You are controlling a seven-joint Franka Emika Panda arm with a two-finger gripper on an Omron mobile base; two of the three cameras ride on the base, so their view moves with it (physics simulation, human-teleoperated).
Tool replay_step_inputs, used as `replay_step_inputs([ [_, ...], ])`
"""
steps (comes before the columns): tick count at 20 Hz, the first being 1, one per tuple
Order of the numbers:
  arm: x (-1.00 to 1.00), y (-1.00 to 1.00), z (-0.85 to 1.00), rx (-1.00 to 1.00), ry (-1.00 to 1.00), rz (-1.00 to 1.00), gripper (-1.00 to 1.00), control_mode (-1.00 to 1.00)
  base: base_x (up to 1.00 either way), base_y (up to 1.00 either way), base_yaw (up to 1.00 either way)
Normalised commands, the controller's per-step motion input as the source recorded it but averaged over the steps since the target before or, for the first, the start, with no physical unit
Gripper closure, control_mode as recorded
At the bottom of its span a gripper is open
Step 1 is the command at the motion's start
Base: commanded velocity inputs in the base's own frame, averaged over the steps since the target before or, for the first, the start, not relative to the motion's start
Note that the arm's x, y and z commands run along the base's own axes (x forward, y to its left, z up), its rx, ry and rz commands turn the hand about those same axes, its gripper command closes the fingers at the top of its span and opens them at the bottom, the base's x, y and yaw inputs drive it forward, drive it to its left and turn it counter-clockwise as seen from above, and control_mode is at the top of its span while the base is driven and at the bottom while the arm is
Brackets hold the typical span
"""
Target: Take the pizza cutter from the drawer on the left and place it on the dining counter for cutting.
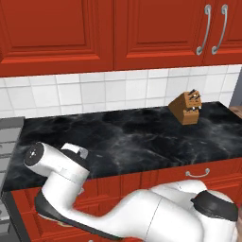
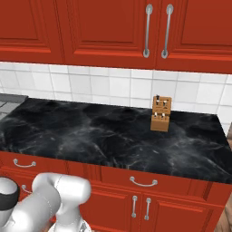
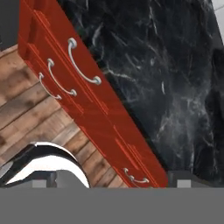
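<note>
Arm over a closed drawer bank, beside a black marble counter.

From left to right in the left base view: a grey appliance edge, the white arm's elbow, then a wooden knife block near the tiled wall — red wall cupboards above. In the hand view the top drawer, with its curved silver handle, stands shut against the counter edge; the gripper's jaws are spread wide, holding nothing.

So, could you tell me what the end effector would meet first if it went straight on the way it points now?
Probably the red drawer fronts just below the counter's front edge, which sit mid-frame in the hand view; depth is hard to judge.
</note>
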Motion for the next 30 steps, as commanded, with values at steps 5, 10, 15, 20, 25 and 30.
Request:
replay_step_inputs([
  [5,0.11,0.27,-0.64,-0.2,-0.04,0.15,-1.0,-1.0,0.0,0.0,0.0],
  [10,0.21,0.28,-0.69,-0.2,0.0,0.17,-1.0,-1.0,0.0,0.0,0.0],
  [15,0.04,0.22,-0.61,-0.19,-0.04,0.17,-1.0,-1.0,0.0,0.0,0.0],
  [20,0.0,0.15,-0.52,-0.17,-0.09,0.16,-1.0,-1.0,0.0,0.0,0.0],
  [25,0.04,0.01,-0.45,-0.14,-0.14,0.1,-1.0,-1.0,0.0,0.0,0.0],
  [30,0.11,0.0,-0.33,-0.12,-0.17,0.07,-1.0,-1.0,0.0,0.0,0.0],
])
